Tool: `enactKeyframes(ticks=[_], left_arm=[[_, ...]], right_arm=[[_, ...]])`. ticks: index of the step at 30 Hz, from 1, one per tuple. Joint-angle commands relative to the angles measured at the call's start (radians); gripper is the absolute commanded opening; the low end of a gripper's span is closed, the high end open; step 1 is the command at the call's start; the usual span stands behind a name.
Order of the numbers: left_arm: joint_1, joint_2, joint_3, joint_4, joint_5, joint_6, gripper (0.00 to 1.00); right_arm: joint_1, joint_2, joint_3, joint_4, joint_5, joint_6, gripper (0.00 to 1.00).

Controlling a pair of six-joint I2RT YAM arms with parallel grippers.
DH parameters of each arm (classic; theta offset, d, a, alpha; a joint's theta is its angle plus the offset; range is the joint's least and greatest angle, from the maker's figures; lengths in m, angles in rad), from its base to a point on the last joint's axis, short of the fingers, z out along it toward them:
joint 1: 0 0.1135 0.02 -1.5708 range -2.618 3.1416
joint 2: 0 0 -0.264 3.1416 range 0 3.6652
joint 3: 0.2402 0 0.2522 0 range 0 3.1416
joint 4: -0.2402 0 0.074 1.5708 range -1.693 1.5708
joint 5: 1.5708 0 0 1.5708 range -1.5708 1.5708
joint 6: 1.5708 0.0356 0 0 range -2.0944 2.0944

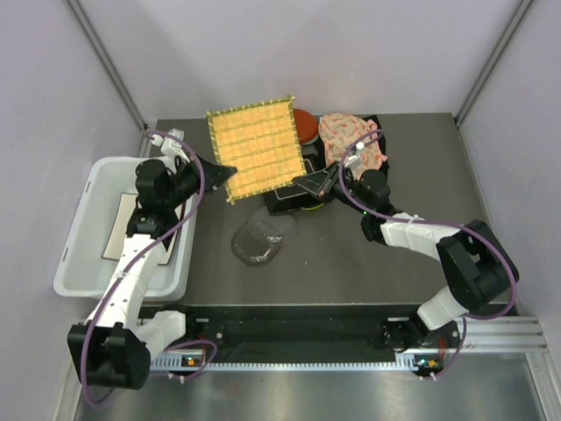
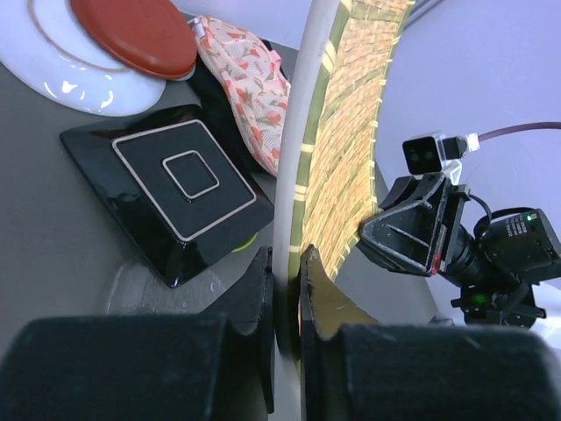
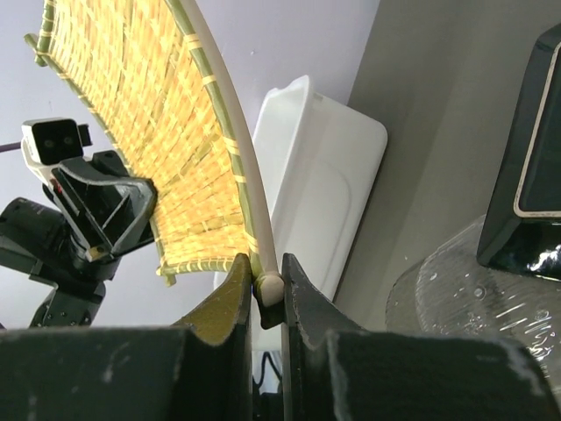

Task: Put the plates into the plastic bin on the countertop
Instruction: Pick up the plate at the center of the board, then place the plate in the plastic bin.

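**Held and placed items**

1. Plastic bin (image 1: pixel 70 254). White tub, open side up, on the outer side of the left jaws, beside that arm. One pale square plate (image 1: pixel 116 230) lies flat on its floor. Only the left arm seems placed to reach it.
2. Yellow woven plate (image 1: pixel 256 149). Square, green-edged, lifted clear of the table and tilted, spanning the gap between the two sets of jaws. The left jaws are pressed onto one edge, and the right jaws pinch the rim at the opposite side. A double hold like this reads as a hand-over toward the bin side. The plate is not yet in the bin.
3. Black plate with white outline (image 2: pixel 184 180). Square, directly beneath the right jaws, propped on something lime (image 2: pixel 245 239).
4. Clear glass plate (image 1: pixel 259 239). Flat on the table, below the gap between the jaws, toward the arm bases.
5. White plate (image 2: pixel 53 70). Beyond the jaws, with the red plate (image 2: pixel 136 31) resting on it.
6. Pink floral fabric (image 1: pixel 351 140). Bunched beyond the right jaws. Not a plate.

**Surface and room**

- Table (image 1: pixel 394 254). Dark grey, matte, flat.
- Walls (image 1: pixel 307 53). Pale, plain, enclosing three sides.
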Motion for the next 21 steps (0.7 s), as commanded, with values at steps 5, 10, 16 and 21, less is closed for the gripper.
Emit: enactKeyframes(ticks=[5, 10, 16, 21], left_arm=[[0.014, 0.008, -0.032, 0.074, -0.007, 0.081, 0.00], [0.061, 0.014, -0.003, 0.077, -0.068, 0.009, 0.00], [0.181, 0.018, 0.012, 0.114, -0.062, -0.136, 0.00], [0.307, -0.019, -0.020, 0.156, -0.077, -0.266, 0.00]], right_arm=[[0.027, -0.033, 0.058, 0.013, 0.014, -0.122, 0.36], [0.024, -0.062, 0.093, -0.183, 0.055, -0.217, 0.73], [0.012, -0.184, 0.084, -0.403, 0.156, -0.357, 0.86], [-0.060, -0.307, 0.017, -0.490, 0.181, -0.383, 0.89]])
